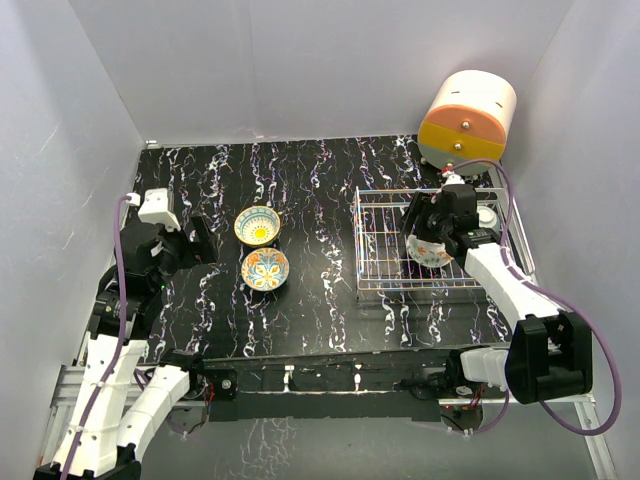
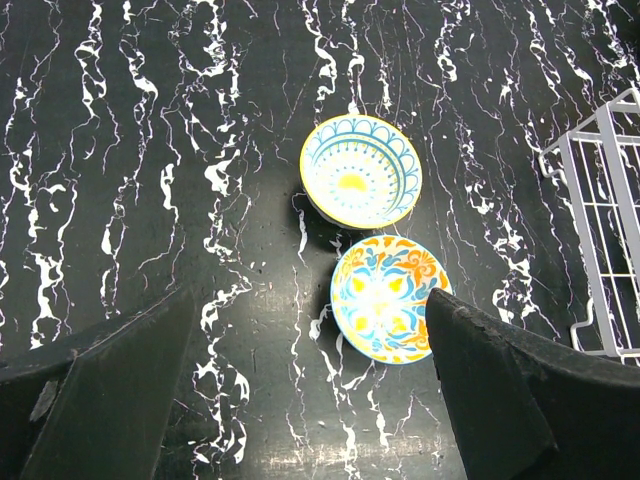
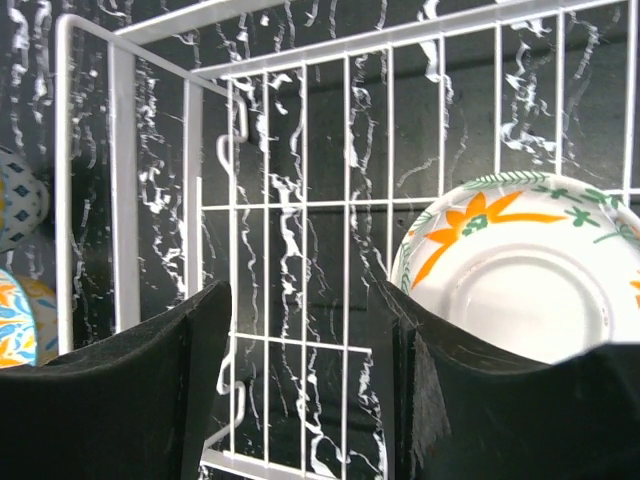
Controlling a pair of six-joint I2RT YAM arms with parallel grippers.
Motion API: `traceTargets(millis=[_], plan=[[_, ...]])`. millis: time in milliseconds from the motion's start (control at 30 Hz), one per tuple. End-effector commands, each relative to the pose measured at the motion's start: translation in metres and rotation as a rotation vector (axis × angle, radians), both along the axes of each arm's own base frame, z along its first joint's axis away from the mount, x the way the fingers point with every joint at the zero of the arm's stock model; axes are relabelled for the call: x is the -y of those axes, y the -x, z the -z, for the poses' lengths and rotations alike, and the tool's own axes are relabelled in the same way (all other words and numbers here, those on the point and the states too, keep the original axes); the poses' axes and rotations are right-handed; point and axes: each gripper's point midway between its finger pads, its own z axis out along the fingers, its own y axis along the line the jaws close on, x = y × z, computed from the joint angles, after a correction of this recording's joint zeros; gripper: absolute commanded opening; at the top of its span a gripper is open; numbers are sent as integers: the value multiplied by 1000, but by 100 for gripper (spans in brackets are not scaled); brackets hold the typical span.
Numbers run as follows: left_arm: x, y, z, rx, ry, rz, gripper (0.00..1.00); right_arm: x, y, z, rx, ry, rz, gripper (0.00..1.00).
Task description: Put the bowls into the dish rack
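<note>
Two painted bowls stand on the black marbled table: a yellow-centred one (image 1: 258, 225) (image 2: 360, 171) and an orange-and-blue one (image 1: 265, 269) (image 2: 388, 298). My left gripper (image 1: 200, 240) (image 2: 310, 300) hovers open just left of them, its right finger beside the orange-and-blue bowl. The silver wire dish rack (image 1: 385, 270) (image 3: 300, 205) sits at the right. Inside it a bowl (image 1: 431, 255) (image 3: 520, 290) leans on edge, showing a white underside with an orange flower. My right gripper (image 1: 425, 228) (image 3: 305, 295) is open over the rack, this bowl outside its right finger. A pale bowl (image 1: 487, 216) stands at the rack's right end.
A round cream, orange and yellow drawer unit (image 1: 467, 118) stands behind the rack at the back right. White walls close in the table on three sides. The rack's left corner (image 2: 600, 200) shows at the right of the left wrist view.
</note>
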Motion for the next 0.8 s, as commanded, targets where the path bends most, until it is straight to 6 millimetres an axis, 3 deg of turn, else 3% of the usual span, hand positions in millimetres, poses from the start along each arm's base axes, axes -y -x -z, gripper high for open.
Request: traceTargets(millis=[0, 133, 267, 533, 767], plan=[[2, 0, -3, 16, 7, 8, 97, 15, -8, -29, 59, 87, 36, 60], [3, -2, -5, 22, 10, 14, 97, 41, -7, -30, 21, 212, 122, 70], [6, -5, -7, 29, 14, 22, 97, 57, -10, -37, 21, 291, 168, 74], [19, -12, -7, 45, 72, 62, 97, 70, -29, -20, -61, 387, 200, 75], [29, -15, -4, 50, 116, 96, 97, 72, -26, -10, -135, 448, 192, 75]])
